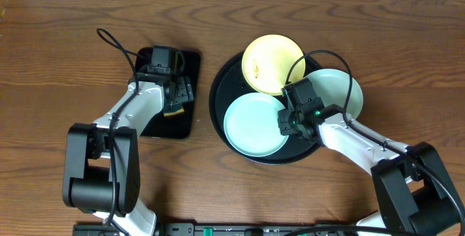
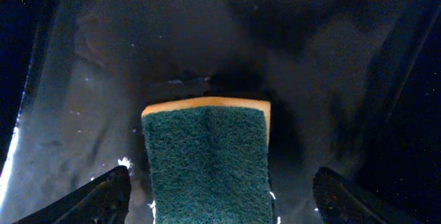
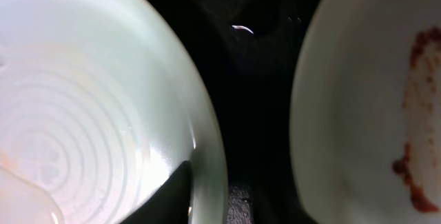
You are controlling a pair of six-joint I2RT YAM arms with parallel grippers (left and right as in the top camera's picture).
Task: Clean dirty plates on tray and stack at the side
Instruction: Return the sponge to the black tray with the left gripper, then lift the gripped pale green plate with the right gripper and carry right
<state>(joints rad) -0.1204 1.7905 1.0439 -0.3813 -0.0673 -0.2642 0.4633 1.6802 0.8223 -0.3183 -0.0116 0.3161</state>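
Note:
A round black tray (image 1: 218, 94) holds three plates: a pale yellow one (image 1: 272, 63) at the back, a mint-green one (image 1: 251, 125) at the front left and a mint-green one (image 1: 341, 91) at the right. My right gripper (image 1: 287, 120) is closing on the right rim of the front mint-green plate (image 3: 69, 114). One finger is inside the rim and one outside (image 3: 207, 200). The right plate (image 3: 358, 114) has a reddish-brown smear. My left gripper (image 1: 178, 91) is open astride a green-topped yellow sponge (image 2: 207, 162), with neither finger touching it.
The sponge lies on a small rectangular black tray (image 1: 190, 62) left of the round tray. Its wet floor (image 2: 207, 38) fills the left wrist view. Bare wooden table (image 1: 58, 62) surrounds both trays. The round tray's floor (image 3: 255, 79) shows between the two mint-green plates.

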